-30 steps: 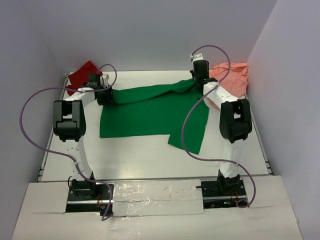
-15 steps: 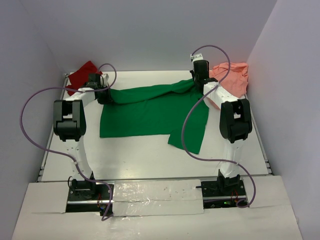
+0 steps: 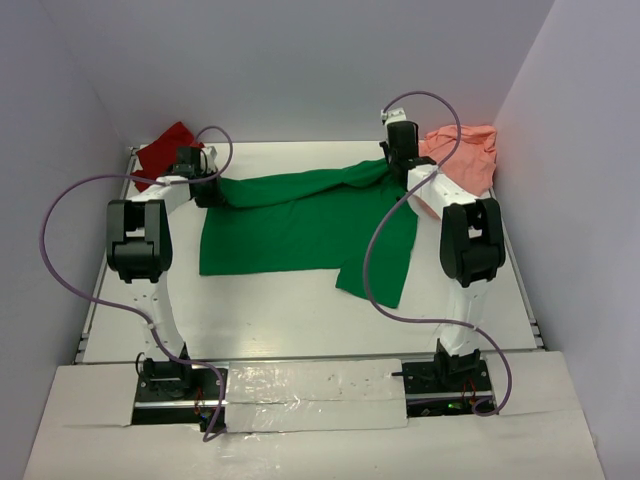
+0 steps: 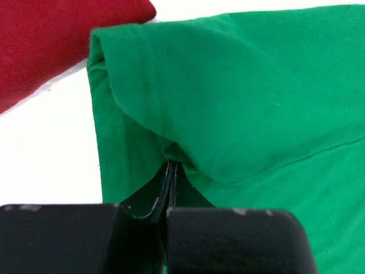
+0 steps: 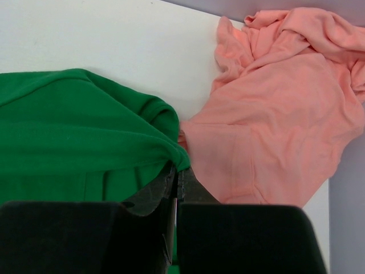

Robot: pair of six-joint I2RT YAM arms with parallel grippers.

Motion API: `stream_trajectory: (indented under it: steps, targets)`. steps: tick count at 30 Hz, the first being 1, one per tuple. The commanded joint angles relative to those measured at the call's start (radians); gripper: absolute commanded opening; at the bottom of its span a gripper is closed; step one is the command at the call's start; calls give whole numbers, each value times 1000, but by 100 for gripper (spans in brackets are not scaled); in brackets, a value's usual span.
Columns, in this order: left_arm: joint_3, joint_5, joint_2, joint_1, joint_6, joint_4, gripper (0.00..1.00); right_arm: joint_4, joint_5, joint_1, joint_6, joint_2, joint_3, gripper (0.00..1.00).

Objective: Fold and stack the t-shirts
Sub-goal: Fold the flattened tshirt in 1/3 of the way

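Note:
A bright green t-shirt [image 3: 300,225] lies spread across the middle of the white table. My left gripper [image 3: 208,190] is shut on a fold of its left edge [image 4: 171,151], near the hem. My right gripper [image 3: 397,165] is shut on its far right corner [image 5: 179,157]. A dark red t-shirt [image 3: 165,152] lies bunched in the back left corner, and it shows at the top left of the left wrist view [image 4: 51,40]. A salmon pink t-shirt [image 3: 468,152] lies crumpled in the back right corner, right beside the right gripper's pinch [image 5: 279,108].
Grey walls close the table [image 3: 290,320] on the left, back and right. Purple cables [image 3: 60,230] loop off both arms, the right one hanging over the green cloth. A white ledge [image 3: 320,395] with the arm bases runs along the near edge.
The left gripper has shut on the green t-shirt's left edge. The right arm has stayed still; the cloth lies much as before.

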Motion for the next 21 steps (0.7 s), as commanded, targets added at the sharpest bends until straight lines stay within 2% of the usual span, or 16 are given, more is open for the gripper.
stream_trajectory:
  steps: [1, 21]
  targets:
    - [-28, -32, -51, 1, 4, 53, 0, 27, 4, -13, -5, -72, -20, 0]
    - [-68, -116, -178, 12, 104, -8, 0, 27, -19, -15, 20, -69, -29, 0]
